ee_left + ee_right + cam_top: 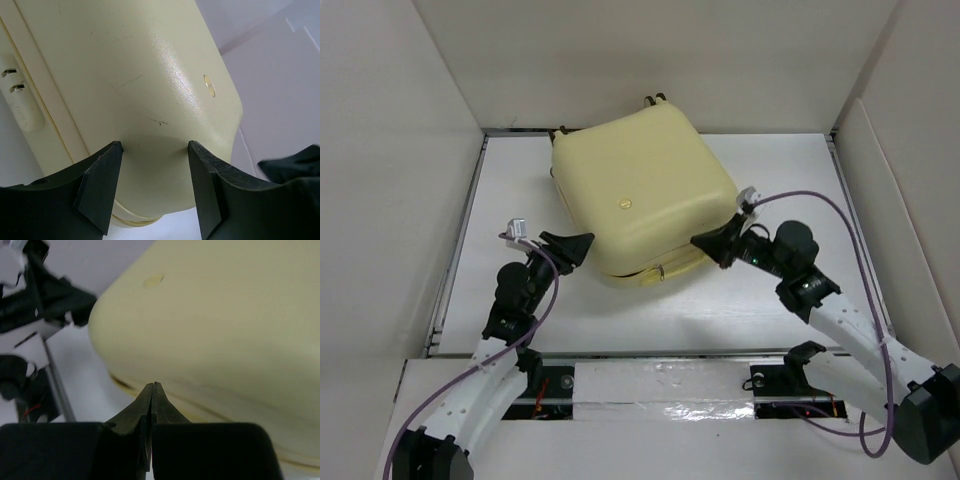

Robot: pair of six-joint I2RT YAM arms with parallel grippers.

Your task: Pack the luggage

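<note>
Beside the luggage (645, 190), left pincer (155, 147) gapes, right pincer (151, 386) sits closed.

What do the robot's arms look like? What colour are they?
The left arm and right arm are white tubes with black joints and black, pointed fingers. A thin purple cable loops along each.

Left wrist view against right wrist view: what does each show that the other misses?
Only left wrist: a cream fitting with two metal pins. Only right wrist: more than the tip of the right hand, shut, near the suitcase's lower edge. Both: the left hand at a corner of the suitcase, the pale-yellow hard shell and its small round gold badge.
</note>
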